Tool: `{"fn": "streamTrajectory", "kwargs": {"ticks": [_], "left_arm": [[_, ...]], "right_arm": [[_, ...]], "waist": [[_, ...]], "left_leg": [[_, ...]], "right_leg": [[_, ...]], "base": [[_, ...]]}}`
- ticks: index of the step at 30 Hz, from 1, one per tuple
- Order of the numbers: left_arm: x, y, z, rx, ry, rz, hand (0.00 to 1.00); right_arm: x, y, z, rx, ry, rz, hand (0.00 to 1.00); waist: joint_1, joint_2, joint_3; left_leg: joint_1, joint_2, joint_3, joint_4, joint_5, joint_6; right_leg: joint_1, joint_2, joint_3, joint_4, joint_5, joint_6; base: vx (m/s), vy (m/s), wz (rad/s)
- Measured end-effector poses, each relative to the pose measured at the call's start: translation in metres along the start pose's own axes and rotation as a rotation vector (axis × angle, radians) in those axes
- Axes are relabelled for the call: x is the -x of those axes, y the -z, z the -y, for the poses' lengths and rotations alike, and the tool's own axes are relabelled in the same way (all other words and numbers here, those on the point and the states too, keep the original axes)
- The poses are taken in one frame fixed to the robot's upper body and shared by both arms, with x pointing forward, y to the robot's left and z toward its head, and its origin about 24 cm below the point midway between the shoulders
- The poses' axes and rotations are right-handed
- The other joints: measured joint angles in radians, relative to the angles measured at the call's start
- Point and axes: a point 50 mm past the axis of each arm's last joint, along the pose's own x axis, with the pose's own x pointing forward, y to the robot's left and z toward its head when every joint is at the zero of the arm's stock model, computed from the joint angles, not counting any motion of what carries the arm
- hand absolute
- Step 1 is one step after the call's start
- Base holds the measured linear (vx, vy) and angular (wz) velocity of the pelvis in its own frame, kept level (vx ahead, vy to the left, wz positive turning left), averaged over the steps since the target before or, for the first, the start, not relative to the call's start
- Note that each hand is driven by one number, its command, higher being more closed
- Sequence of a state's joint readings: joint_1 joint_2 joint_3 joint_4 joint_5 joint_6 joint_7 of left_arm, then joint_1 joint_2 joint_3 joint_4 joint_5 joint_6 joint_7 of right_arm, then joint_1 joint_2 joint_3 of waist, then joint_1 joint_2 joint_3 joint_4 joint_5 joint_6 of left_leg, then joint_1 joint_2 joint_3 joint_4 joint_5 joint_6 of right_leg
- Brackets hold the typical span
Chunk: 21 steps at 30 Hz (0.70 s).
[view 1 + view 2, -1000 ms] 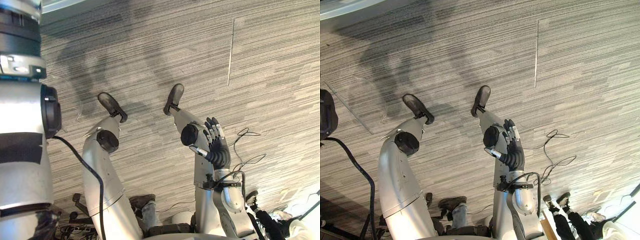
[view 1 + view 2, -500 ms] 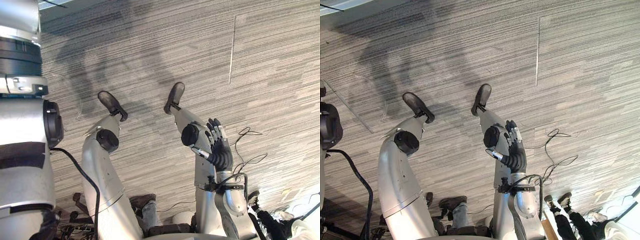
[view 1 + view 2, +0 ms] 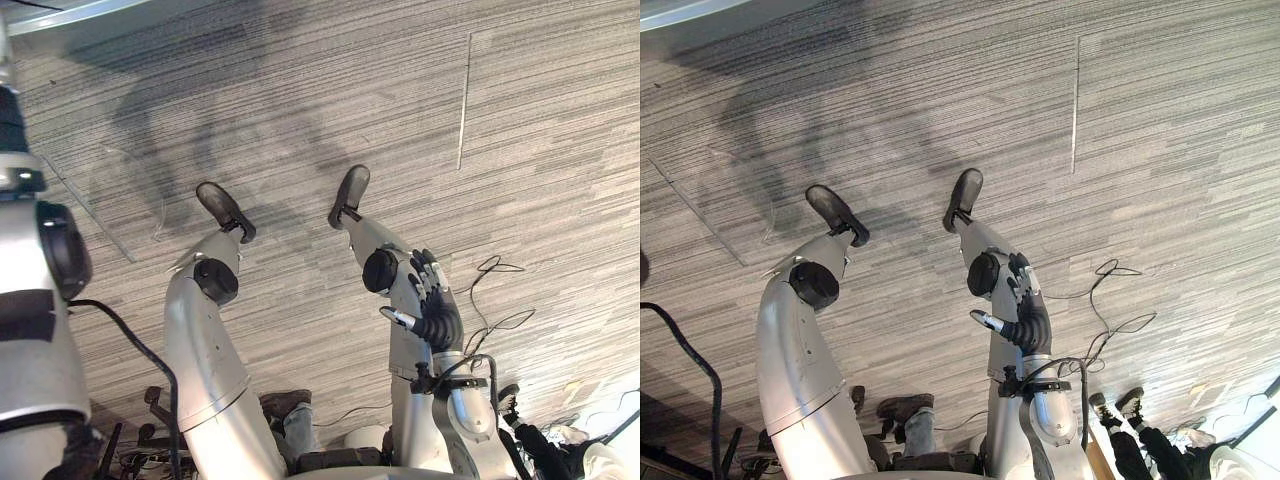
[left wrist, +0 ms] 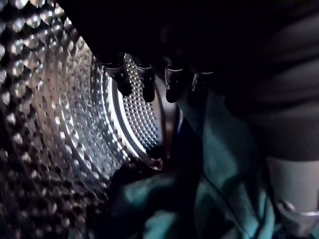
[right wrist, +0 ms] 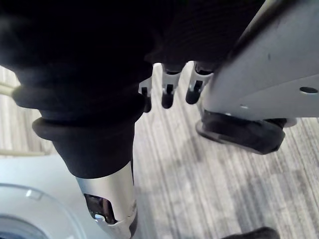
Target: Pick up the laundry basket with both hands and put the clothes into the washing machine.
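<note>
The left hand (image 4: 144,84) is inside the washer drum (image 4: 60,124). Its fingers hang in a loose row, relaxed and apart from the thumb, curled round nothing. Just past them a teal cloth (image 4: 224,164) lies bunched low in the drum against the dimpled, perforated wall. I cannot tell whether the fingertips touch the cloth. Much of this view is dark, and the cloth's lower folds are cut off at the edge.

The right hand (image 3: 432,305) hangs in front of the robot above the striped carpet floor (image 3: 300,100). Its fingers are straight and spread a little, the thumb sticks out to the side, and it holds nothing. Its own wrist view shows the same straight fingers (image 5: 167,94) over the carpet. A pale panel (image 5: 30,199) there, with a rounded clear part, is cut off and hard to identify. A person's shoe (image 3: 1130,400) shows near the lower right edge.
</note>
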<state>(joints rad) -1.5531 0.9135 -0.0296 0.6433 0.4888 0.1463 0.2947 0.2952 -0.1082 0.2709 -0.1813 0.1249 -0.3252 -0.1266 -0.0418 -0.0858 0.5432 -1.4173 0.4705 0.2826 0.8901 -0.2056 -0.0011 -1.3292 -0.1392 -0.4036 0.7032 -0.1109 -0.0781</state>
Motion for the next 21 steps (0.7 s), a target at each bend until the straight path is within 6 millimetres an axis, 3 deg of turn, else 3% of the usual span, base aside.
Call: {"fn": "streamTrajectory", "kwargs": {"ticks": [5, 10, 14, 21], "left_arm": [[-0.009, 0.018, -0.033, -0.185, -0.069, -0.005, 0.00], [-0.007, 0.001, -0.030, -0.433, -0.030, 0.191, 0.00], [0.004, -0.020, -0.020, -0.469, 0.010, 0.396, 0.00], [0.016, 0.000, -0.006, -0.679, 0.008, 0.408, 0.00]], "right_arm": [[0.009, 0.003, 0.001, -0.004, 0.009, -0.021, 0.00], [0.012, 0.004, 0.004, 0.019, 0.019, -0.021, 0.00], [0.013, 0.002, 0.015, 0.058, 0.037, -0.022, 0.00], [0.015, 0.003, 0.017, 0.091, 0.044, -0.013, 0.00]], "waist": [[0.001, 0.000, -0.007], [0.001, 0.000, -0.007], [0.001, 0.001, -0.007], [0.000, 0.004, -0.010]], "left_leg": [[0.001, 0.003, -0.006, 0.006, 0.000, -0.001], [0.004, 0.006, -0.008, 0.016, 0.001, -0.001], [0.020, 0.005, -0.004, 0.015, 0.003, 0.003], [0.041, 0.011, 0.004, 0.014, 0.006, 0.000]], "right_leg": [[0.006, 0.004, -0.003, -0.001, 0.003, -0.005], [0.006, 0.003, -0.001, 0.010, 0.003, -0.005], [0.016, 0.000, 0.002, 0.015, 0.003, -0.005], [0.028, 0.005, 0.010, 0.017, 0.004, -0.006]], "base": [[0.00, 0.000, 0.00], [0.00, 0.000, 0.00], [0.00, -0.001, 0.04], [0.01, -0.005, 0.00]]}}
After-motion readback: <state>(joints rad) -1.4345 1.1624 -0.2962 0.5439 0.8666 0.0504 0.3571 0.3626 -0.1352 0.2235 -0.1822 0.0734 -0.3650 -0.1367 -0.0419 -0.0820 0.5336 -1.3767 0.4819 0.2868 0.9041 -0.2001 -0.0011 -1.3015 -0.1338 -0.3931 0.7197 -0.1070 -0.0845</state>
